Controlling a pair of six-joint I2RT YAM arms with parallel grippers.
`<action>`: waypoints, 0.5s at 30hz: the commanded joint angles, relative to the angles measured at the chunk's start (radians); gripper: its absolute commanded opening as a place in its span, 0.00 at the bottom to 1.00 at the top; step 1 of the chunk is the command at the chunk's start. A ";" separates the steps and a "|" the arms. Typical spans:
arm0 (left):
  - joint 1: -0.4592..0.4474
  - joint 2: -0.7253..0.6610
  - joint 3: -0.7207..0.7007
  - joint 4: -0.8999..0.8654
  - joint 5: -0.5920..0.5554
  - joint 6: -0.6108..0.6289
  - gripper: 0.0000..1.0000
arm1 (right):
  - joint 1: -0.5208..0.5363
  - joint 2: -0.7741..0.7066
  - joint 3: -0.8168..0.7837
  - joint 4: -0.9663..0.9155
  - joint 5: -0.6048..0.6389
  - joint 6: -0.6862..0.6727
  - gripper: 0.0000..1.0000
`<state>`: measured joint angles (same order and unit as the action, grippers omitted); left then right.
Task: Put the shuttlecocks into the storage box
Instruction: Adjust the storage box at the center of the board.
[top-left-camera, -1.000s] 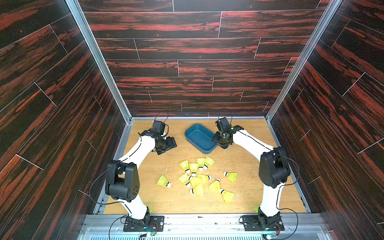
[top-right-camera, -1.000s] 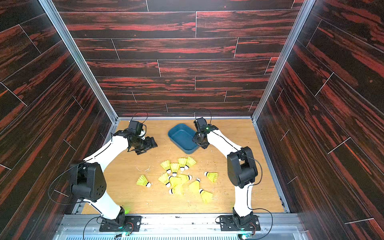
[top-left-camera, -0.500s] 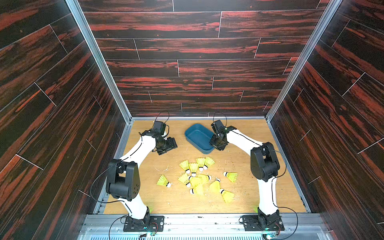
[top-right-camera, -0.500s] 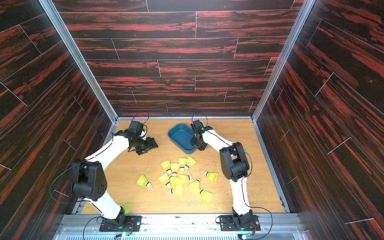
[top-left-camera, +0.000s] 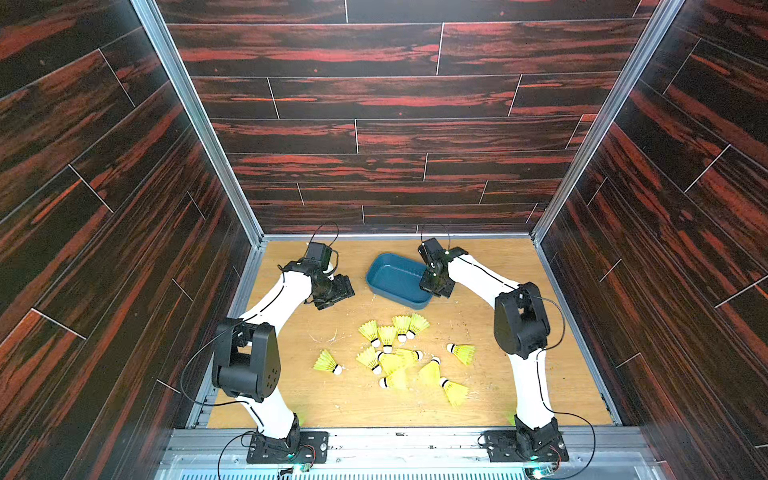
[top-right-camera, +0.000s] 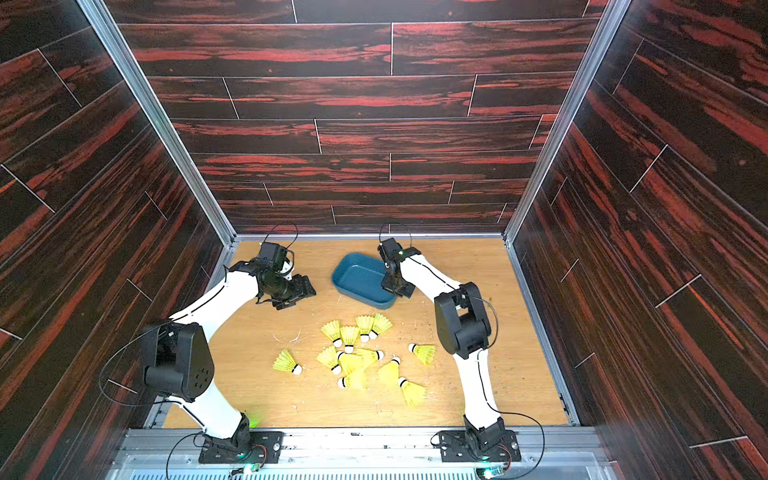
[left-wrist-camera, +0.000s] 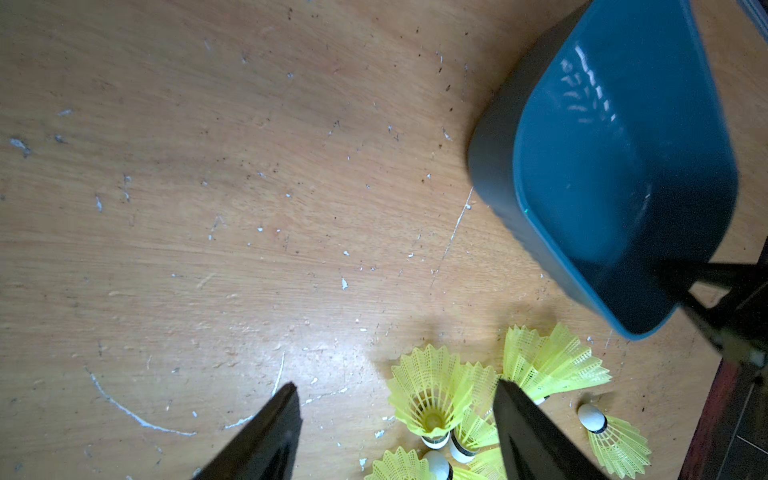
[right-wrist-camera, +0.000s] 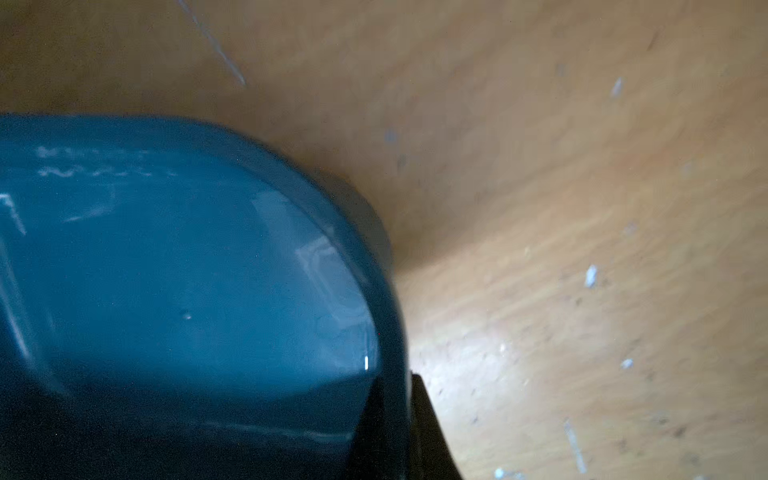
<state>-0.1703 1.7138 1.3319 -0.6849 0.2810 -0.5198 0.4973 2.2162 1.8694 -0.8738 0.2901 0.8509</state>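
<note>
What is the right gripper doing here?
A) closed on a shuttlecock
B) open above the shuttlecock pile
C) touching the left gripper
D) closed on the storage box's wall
D: the right wrist view shows the right gripper with a finger on each side of the storage box wall; the shuttlecocks lie outside it.

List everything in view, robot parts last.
shuttlecocks: about twelve, neon yellow-green with white tips, loose cluster mid-table, none in the box
storage box: one, teal-blue, far middle of the table, empty
table: one, light wood, floor of the cell
walls: three, dark red-black wood panels, around the table
arms: two, white with black joints, based at the near edge
left hand: black, open, empty, beside the box
right hand: black, shut on the storage box's rim
</note>
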 joint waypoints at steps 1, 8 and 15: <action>-0.004 -0.039 -0.021 -0.007 0.003 0.012 0.77 | -0.023 0.023 0.030 -0.091 0.087 -0.115 0.00; -0.006 -0.057 -0.039 -0.009 0.008 0.017 0.75 | -0.036 -0.024 -0.038 -0.051 0.116 -0.322 0.00; -0.012 -0.071 -0.063 -0.016 0.014 0.026 0.73 | -0.041 -0.109 -0.178 0.038 0.036 -0.481 0.00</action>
<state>-0.1757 1.6878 1.2884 -0.6865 0.2871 -0.5117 0.4534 2.1284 1.7390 -0.8116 0.3267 0.5003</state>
